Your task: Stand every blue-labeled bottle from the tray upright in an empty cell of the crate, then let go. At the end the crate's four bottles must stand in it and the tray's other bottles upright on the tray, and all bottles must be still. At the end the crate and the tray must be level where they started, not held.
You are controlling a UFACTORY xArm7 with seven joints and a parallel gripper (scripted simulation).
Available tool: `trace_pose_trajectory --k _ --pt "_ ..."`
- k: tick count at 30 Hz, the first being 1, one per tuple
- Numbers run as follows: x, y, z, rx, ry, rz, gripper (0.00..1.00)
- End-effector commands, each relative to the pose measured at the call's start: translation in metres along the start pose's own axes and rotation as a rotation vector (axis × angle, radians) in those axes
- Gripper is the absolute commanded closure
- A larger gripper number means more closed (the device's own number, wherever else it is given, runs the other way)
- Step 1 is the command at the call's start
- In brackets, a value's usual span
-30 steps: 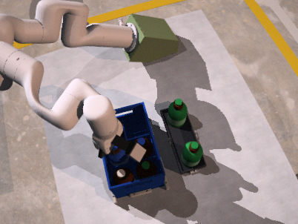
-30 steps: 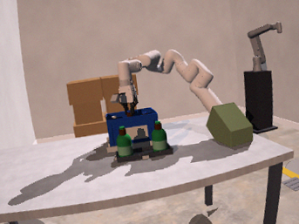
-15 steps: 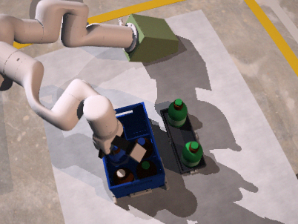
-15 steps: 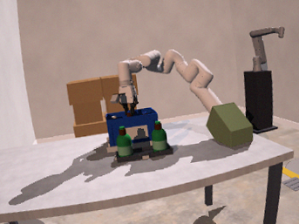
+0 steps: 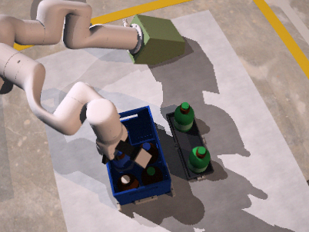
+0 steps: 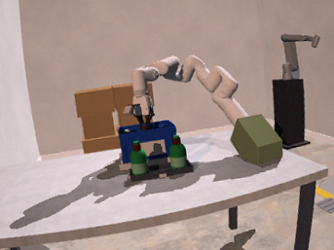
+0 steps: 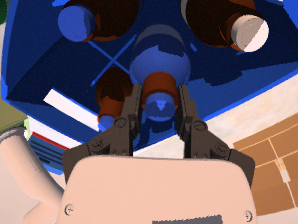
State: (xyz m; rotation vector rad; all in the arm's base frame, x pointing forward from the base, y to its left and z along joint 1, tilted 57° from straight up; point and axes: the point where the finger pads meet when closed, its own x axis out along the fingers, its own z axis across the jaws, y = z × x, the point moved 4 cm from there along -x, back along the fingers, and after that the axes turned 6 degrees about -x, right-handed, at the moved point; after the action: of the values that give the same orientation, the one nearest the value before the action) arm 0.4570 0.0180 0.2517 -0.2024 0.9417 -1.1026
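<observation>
The blue crate stands on the table left of the black tray point(image 5: 189, 147). My gripper point(image 7: 159, 95) is shut on the brown neck of a blue-labeled bottle point(image 7: 160, 70), which hangs upright from the fingers inside the crate's near-left part. In the overhead view my gripper point(image 5: 124, 155) covers that bottle. Other brown bottles stand in the crate: one with a white cap point(image 5: 125, 179), one with a green cap point(image 5: 151, 170), two with blue caps point(image 5: 146, 147). Two green bottles point(image 5: 184, 117) point(image 5: 199, 158) stand upright on the tray.
One of the crate's far cells point(image 5: 138, 124) looks empty. An olive block point(image 5: 157, 38) sits at the arm's base, at the back of the table. In the side view cardboard boxes point(image 6: 103, 118) stand behind the table and a black pedestal point(image 6: 289, 113) stands to the right.
</observation>
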Motion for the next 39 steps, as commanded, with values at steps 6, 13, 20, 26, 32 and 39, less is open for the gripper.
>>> trace_pose_trajectory --k 6,13,20,26,32,39 --pt "-0.001 0.001 0.000 -0.001 -0.003 0.005 1.00" --pt "0.000 0.001 0.000 -0.001 -0.003 0.005 1.00" --pt "0.003 0.001 0.000 -0.001 -0.003 0.005 1.00" --pt "0.005 0.001 0.000 -0.001 -0.003 0.005 1.00" --pt "0.008 0.001 0.000 -0.001 -0.003 0.005 1.00" --pt "0.011 0.001 0.000 -0.001 -0.003 0.005 1.00"
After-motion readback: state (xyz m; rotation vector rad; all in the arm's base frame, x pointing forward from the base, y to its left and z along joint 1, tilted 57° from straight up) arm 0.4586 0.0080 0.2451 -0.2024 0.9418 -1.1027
